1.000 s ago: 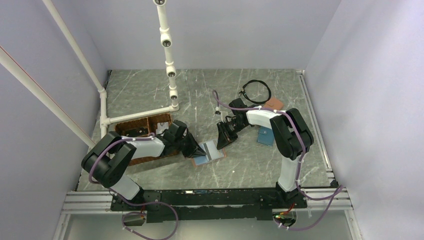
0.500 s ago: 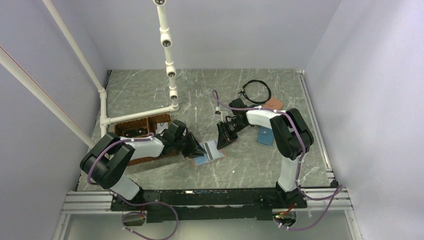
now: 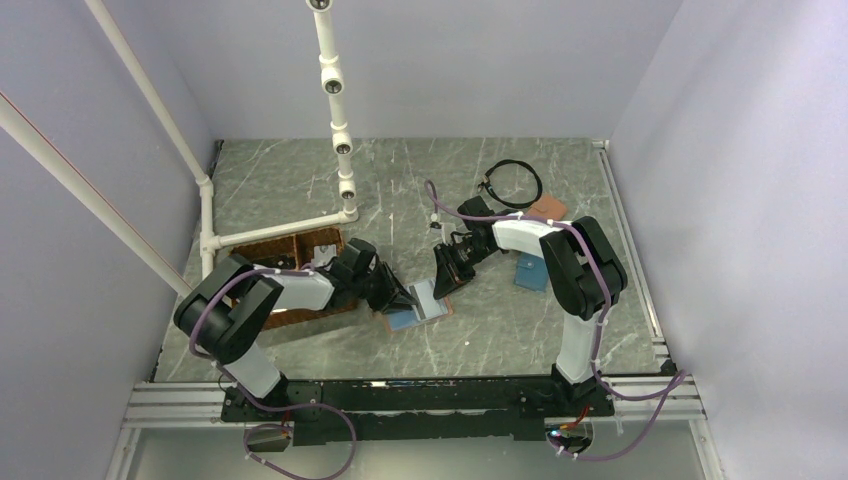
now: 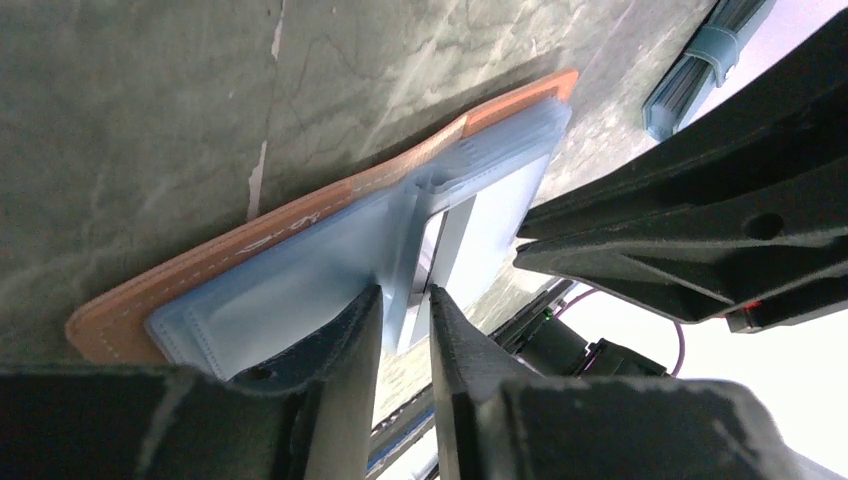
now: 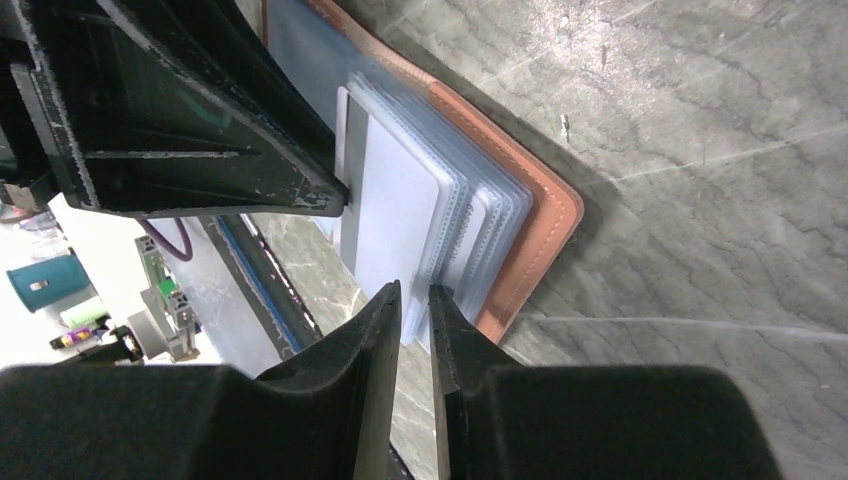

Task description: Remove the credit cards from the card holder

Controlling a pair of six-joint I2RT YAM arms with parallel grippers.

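Surface: a grey marbled table (image 3: 300,180) is enclosed by pale walls.
card holder (image 3: 402,321): it is laid open on the table with its light-blue pockets up and its salmon edge showing around them.
credit cards (image 5: 395,210): one grey-silver card is seen among the clear leaves at the card holder's middle fold. Whether more are tucked behind it cannot be told.
left gripper (image 4: 403,300): the fingers are pressed nearly together on a blue pocket leaf at the card holder's fold. Whether the card edge is caught as well cannot be told.
right gripper (image 5: 412,295): the fingers are drawn close on the edge of the clear leaves, at the card holder's opposite side.
step: a first card is judged to be about to be drawn out, so little of the task is done.
care: the card holder should be kept pinned by one side while the card alone is slid along its pocket's opening, flat and straight.
risk: if a leaf is pinched with the card, the whole card holder may be dragged or lifted.
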